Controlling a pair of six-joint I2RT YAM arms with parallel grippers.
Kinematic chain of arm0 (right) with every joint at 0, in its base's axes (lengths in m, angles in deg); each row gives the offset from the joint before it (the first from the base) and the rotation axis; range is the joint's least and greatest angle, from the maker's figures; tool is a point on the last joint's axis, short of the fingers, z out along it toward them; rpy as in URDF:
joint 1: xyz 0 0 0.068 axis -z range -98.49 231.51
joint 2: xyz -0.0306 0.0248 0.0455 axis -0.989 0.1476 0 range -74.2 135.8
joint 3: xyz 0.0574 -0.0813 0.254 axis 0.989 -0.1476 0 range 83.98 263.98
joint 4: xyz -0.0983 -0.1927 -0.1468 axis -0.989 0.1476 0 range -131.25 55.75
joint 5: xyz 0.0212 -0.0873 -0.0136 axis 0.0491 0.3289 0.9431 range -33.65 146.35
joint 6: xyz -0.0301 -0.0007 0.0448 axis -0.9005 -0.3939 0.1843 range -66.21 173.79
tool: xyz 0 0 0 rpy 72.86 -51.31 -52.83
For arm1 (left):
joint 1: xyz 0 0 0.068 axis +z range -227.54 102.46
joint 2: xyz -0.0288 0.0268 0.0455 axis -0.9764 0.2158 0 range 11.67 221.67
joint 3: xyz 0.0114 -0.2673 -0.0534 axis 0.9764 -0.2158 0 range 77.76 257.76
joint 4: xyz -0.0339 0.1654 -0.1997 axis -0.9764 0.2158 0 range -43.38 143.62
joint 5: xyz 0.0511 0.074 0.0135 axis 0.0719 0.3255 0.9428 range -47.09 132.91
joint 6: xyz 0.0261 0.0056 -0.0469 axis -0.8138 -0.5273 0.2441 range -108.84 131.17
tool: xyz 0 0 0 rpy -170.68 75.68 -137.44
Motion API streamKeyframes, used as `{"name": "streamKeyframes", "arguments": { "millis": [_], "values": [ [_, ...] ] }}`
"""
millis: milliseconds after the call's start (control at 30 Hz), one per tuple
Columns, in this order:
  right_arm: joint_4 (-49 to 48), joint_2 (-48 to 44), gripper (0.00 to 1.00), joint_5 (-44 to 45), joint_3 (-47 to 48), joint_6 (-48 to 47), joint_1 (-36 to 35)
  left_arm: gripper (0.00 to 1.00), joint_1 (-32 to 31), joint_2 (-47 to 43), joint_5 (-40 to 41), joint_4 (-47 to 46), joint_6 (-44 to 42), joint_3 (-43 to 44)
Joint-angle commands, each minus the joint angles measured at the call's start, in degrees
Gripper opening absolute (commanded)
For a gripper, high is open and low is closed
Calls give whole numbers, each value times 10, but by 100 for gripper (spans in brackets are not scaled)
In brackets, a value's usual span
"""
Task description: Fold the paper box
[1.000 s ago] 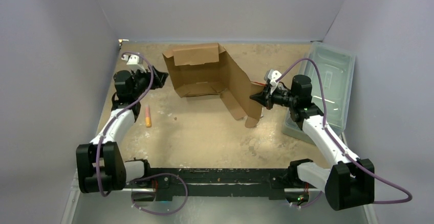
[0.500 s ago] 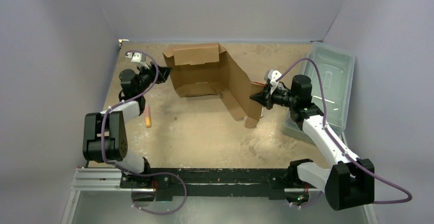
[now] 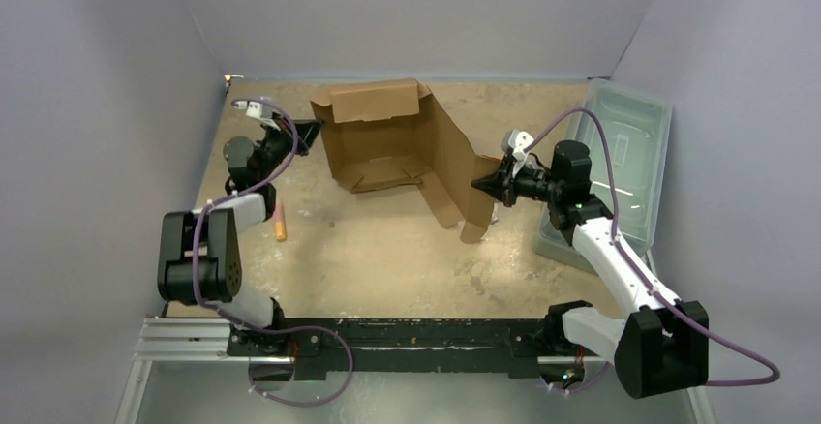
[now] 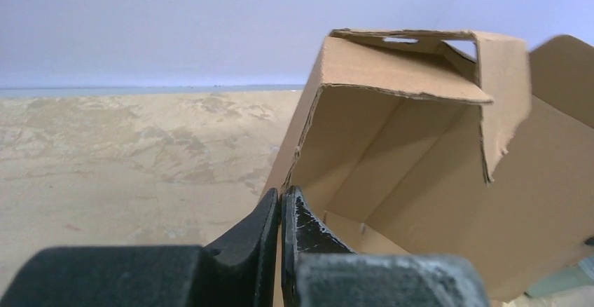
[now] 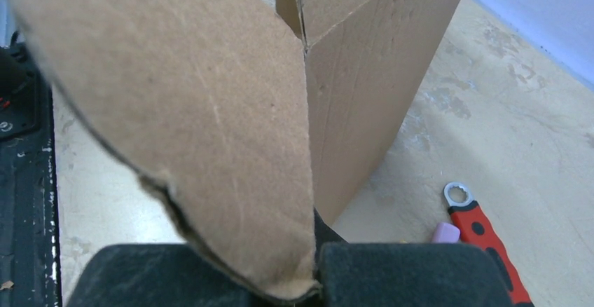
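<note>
We see the paper box standing half-formed on the table, close to the far edge and a little left of the middle. Its back wall and side walls are raised, and a long panel runs from it toward the right and the near side.

The left gripper is at the box's left wall. In the left wrist view its fingers are pressed together, with a thin strip of cardboard showing between them, so it is pinching that wall's edge.

The right gripper is closed on the flap at the end of the long panel. In the right wrist view the cardboard sits clamped between its pads.

A red-handled wrench lies on the table behind the long panel, near the right gripper, apart from the box. A translucent bin stands along the right edge, behind the right arm.
</note>
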Motion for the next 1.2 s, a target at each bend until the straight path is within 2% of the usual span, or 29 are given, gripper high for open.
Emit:
{"name": "streamKeyframes", "arguments": {
  "millis": [0, 167, 333, 500, 600, 700, 967, 1167],
  "values": [
    [-17, -16, 0, -30, 38, 30, -7, 0, -33, -124, 30, 13, -20, -40],
    [-5, -44, 0, -87, 41, 25, -28, 0, -128, -241, 154, 173, -121, -68],
    [18, -75, 0, -146, 26, -6, -35, 0, -136, -310, 266, 229, -125, -108],
    [12, -96, 0, -134, 12, 0, -34, 0, -136, -311, 317, 284, -151, -109],
    [-3, -80, 0, -15, 10, 20, -30, 0, -136, -314, 336, 292, -171, -107],
    [16, -48, 0, 20, 18, 7, -21, 0, -138, -318, 353, 323, -197, -100],
    [19, -30, 0, -65, 10, -9, -39, 0, -160, -305, 288, 270, -168, -110],
    [17, -57, 0, -172, 5, -21, -50, 0, -219, -304, 346, 292, -176, -93]
  ]
}}
